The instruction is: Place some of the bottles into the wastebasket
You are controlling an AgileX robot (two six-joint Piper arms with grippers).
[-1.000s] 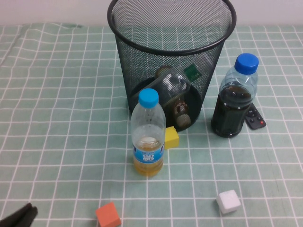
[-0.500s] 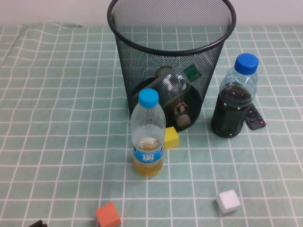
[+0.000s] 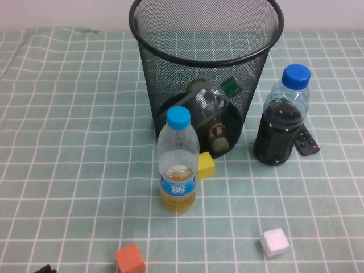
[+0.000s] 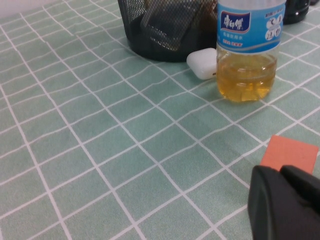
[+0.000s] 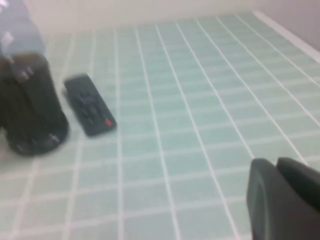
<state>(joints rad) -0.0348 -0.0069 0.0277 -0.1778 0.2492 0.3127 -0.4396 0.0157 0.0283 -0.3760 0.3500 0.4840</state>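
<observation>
Wastebasket (image 3: 206,68): black wire-mesh bin, upright at the far middle of the table; I place everything else by it.
Bottles (image 3: 207,111): two clear bottles lie tipped inside the wastebasket, seen through the mesh, one with a green label patch. I judge the binning done, since they rest on its floor.
Orange-liquid bottle (image 3: 177,160): blue cap, upright just in front of the wastebasket, left standing as it is not for the bin.
Dark-liquid bottle (image 3: 281,116): blue cap, upright just to the right of the wastebasket, also left out.
Remote (image 3: 306,142): small and black, flat beside the dark-liquid bottle on the side away from the wastebasket.
Blocks: yellow block (image 3: 205,165) at the wastebasket's foot, touching the orange-liquid bottle; red block (image 3: 130,259) and white block (image 3: 274,242) well in front.
My left gripper (image 4: 286,202): low, near the red block, far in front of the wastebasket to its left; fingers pressed together, holding nothing.
My right gripper (image 5: 285,200): low over bare cloth, beyond the remote from the wastebasket; fingers together, empty.
Surface: pale green cloth with a white grid.
Room: plain pale wall behind the wastebasket.
</observation>
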